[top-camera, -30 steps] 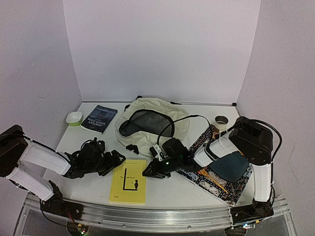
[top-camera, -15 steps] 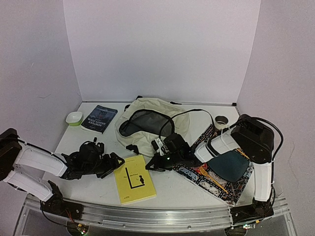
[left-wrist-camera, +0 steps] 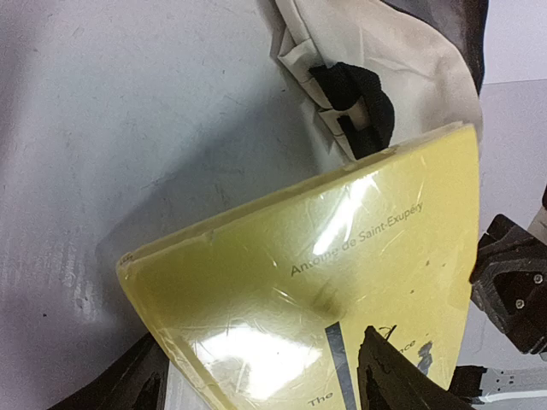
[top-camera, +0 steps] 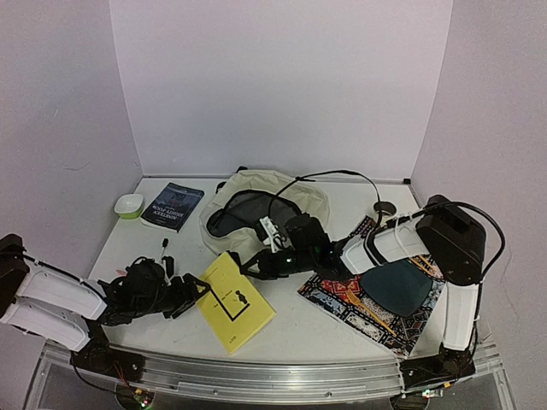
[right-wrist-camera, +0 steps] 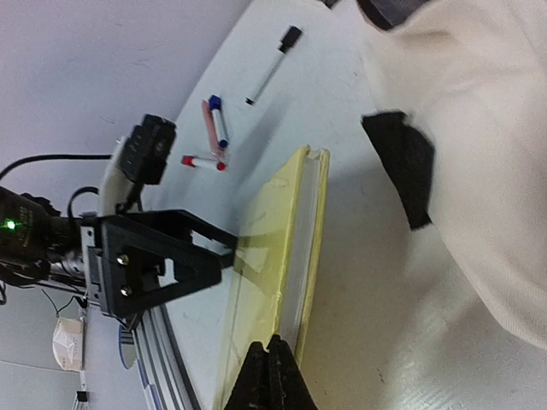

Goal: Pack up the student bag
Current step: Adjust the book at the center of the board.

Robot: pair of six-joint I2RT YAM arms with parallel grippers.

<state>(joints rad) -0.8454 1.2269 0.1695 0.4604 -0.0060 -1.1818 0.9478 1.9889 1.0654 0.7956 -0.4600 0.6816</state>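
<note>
Nearest the arms, the left fingers (left-wrist-camera: 386,380) are spread wide about the near corner of the yellow book (top-camera: 235,299), one above the cover and one below it; whether either touches cannot be told, and nothing is gripped by them. The book is tilted, its far edge raised off the table (top-camera: 291,333); that edge is pinched by the right fingers (right-wrist-camera: 261,376), which are closed tight on it, seemingly on a thin margin only. Just beyond, the bag (top-camera: 248,182) lies on the table, its opening shown on the side nearer the arms with the grey mesh lining (top-camera: 252,213) inside; a black buckle (left-wrist-camera: 355,107) lies between the book and that opening.

The step in hand is judged to be the carrying of the book into the bag; it is best done with the book supported at both ends. A thin pinch on a glossy cover may slip or let the book swing, so the left fingers should be closed on the near corner before more lift is given. The far edge should be led in first, low and aimed at the middle of the opening, over the buckle and clear of the soft upper lip, which could be pushed shut; release should be made only once most of the book is inside. Farther back, a dark book (top-camera: 171,205) and a small bowl (top-camera: 129,205) are left beside the bag.
</note>
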